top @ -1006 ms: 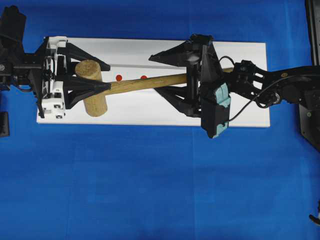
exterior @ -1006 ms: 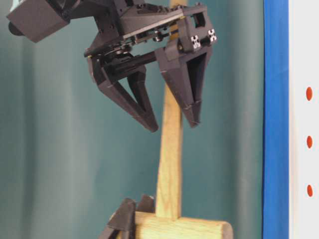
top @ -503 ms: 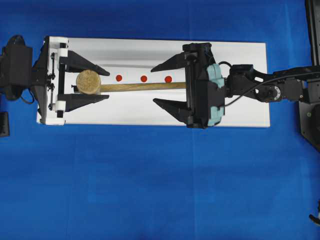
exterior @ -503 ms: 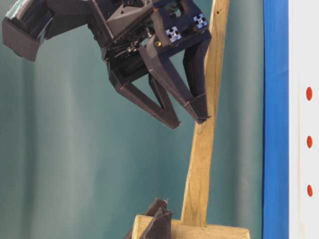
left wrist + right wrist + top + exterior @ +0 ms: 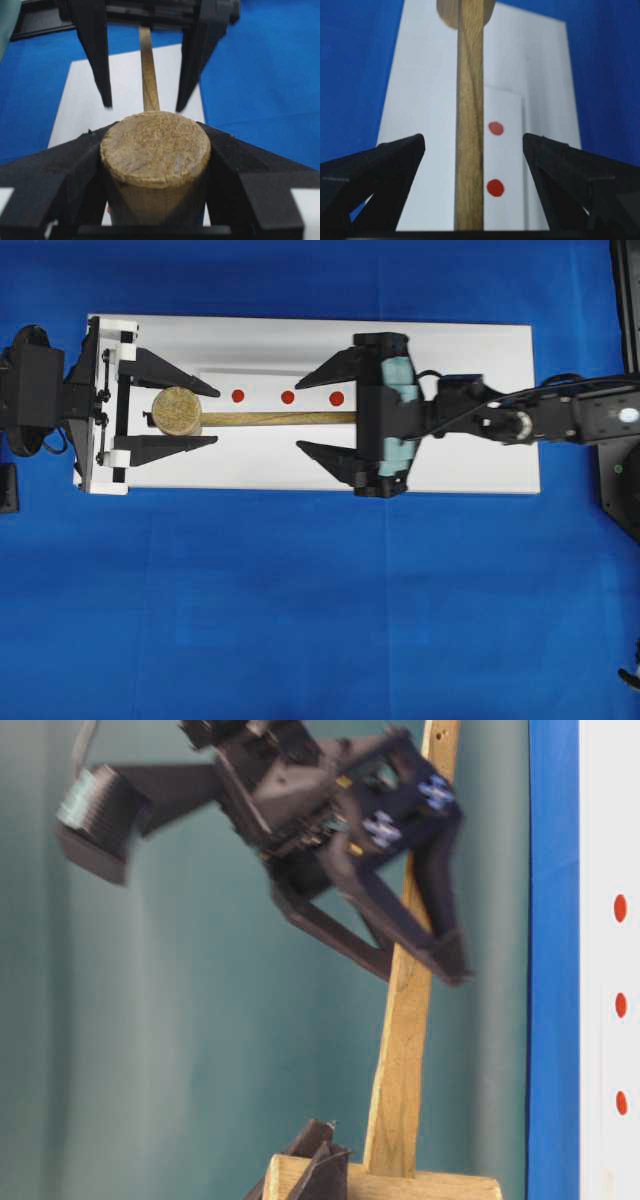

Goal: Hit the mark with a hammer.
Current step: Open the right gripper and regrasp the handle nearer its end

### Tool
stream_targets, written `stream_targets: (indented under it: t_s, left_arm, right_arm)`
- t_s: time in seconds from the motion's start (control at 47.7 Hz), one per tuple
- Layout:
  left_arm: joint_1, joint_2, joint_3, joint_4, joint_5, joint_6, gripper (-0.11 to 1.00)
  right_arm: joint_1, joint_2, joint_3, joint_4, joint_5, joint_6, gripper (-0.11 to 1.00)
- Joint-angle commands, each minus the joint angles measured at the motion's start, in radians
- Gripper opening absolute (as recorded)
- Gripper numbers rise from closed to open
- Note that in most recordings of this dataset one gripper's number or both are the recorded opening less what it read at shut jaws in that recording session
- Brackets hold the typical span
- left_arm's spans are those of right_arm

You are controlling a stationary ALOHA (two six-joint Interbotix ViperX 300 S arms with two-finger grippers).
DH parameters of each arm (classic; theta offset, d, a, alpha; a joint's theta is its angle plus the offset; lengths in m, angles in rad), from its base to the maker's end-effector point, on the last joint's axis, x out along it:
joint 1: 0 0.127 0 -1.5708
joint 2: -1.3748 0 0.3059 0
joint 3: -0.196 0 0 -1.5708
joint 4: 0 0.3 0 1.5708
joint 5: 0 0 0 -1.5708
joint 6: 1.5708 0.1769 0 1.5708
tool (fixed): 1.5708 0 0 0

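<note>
Holding the hammer (image 5: 230, 417) by its thick cylindrical head, the left gripper (image 5: 205, 412) has both fingers pressed against the sides of the wood, so the slim handle runs straight out from its fingertips toward the other arm. Facing it, the right gripper (image 5: 308, 412) stands with fingers spread wide, one on either side of the handle and well clear of it — nothing is gripped there yet. Below lies the white block (image 5: 470, 360) with three red dots in a row; the mark (image 5: 287, 397), the middle dot, sits just beside the handle line in the overhead view, between the two sets of fingertips, nearer the right gripper's upper finger. The right wrist view shows the handle centred in the gap between the open fingers, with two dots visible to its right. The step in hand looks like a handover — the right gripper taking the handle. To do it well, the fingers should slide further along until the handle is deep between the pads, stay centred, then close squarely on its flat sides. The left fingers should release only once that grip is firm, or the head may drop or twist.
</note>
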Motion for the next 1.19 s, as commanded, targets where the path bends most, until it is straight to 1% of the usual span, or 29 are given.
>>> stream_targets:
  t_s: [0.0, 0.168, 0.23, 0.272, 0.335, 0.377, 0.482, 0.545, 0.587, 0.922, 1.173]
  left_arm:
    - [-0.002, -0.012, -0.032, 0.002, -0.006, 0.0, 0.45]
    - [-0.002, -0.012, -0.032, 0.002, -0.006, 0.0, 0.45]
    - [-0.002, -0.014, -0.032, 0.002, -0.006, 0.0, 0.45]
    - [-0.002, -0.014, -0.032, 0.002, -0.006, 0.0, 0.45]
    - [-0.002, -0.017, -0.032, 0.002, -0.006, 0.0, 0.45]
    - [-0.002, -0.018, -0.032, 0.002, -0.008, -0.002, 0.45]
    - [-0.002, -0.018, -0.034, 0.002, -0.008, -0.002, 0.45]
    - [-0.005, -0.018, -0.034, 0.002, -0.008, -0.002, 0.45]
    - [-0.006, -0.017, -0.035, 0.002, -0.006, -0.002, 0.45]
    - [-0.014, -0.021, -0.029, 0.003, -0.006, 0.008, 0.45]
    - [-0.018, -0.021, -0.029, 0.002, -0.006, -0.018, 0.45]
  right_arm:
    - [0.0, 0.005, -0.035, 0.008, -0.002, 0.002, 0.94]
    - [0.0, 0.014, -0.044, 0.009, -0.008, 0.002, 0.91]
    - [-0.002, 0.015, -0.044, 0.009, -0.008, 0.002, 0.87]
    - [-0.002, 0.017, -0.044, 0.009, -0.008, 0.002, 0.82]
    - [-0.002, 0.015, -0.04, 0.009, -0.009, 0.002, 0.67]
    - [-0.003, 0.017, -0.037, 0.009, -0.005, 0.0, 0.53]
    - [-0.005, 0.015, -0.035, 0.008, -0.002, 0.0, 0.21]
    - [-0.005, 0.015, -0.035, 0.008, 0.0, 0.0, 0.08]
    - [-0.005, 0.015, -0.035, 0.009, 0.0, 0.0, 0.02]
    - [-0.005, 0.015, -0.037, 0.009, -0.012, 0.002, 0.01]
    - [-0.005, 0.008, -0.031, 0.015, -0.009, 0.002, 0.01]
